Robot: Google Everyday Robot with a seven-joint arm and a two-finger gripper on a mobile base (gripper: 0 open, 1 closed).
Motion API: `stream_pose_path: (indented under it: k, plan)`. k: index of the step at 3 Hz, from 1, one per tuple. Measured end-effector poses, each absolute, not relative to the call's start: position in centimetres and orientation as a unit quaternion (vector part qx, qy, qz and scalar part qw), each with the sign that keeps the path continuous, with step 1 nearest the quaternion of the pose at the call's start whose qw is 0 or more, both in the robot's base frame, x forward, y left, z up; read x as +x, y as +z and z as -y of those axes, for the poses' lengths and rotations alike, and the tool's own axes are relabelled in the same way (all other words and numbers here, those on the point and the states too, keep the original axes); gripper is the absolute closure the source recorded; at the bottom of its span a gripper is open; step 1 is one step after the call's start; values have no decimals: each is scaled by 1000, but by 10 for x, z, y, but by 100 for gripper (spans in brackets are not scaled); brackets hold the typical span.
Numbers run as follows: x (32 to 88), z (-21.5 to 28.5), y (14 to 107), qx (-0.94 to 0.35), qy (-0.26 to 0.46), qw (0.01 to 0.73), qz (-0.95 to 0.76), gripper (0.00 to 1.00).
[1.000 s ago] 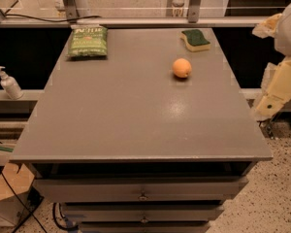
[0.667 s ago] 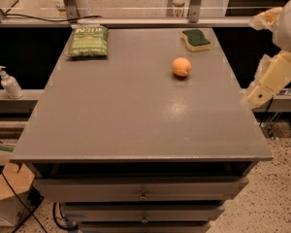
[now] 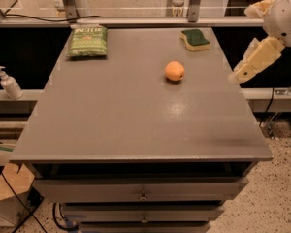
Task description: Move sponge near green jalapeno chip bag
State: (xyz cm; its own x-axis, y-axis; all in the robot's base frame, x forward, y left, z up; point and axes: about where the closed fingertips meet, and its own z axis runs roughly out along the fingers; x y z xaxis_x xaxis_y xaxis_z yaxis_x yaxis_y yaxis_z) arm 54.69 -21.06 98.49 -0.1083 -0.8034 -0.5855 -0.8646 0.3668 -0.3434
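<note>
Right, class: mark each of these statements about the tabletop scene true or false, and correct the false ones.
1. The sponge lies near the far right corner of the table. True.
2. The green jalapeno chip bag touches the sponge. False: they lie apart, at opposite far corners.
3. The orange sits nearer the sponge than the bag. True.
4. The gripper is holding the sponge. False: it hangs beside the table's right edge, away from the sponge.
5. The pump bottle stands on the table. False: it stands on a ledge to the table's left.
</note>
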Motion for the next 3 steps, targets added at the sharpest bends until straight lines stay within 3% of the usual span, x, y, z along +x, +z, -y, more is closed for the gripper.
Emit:
stream_pose_path:
  k: [3]
  plan:
    - [595, 206, 970, -508, 66, 399, -760, 0]
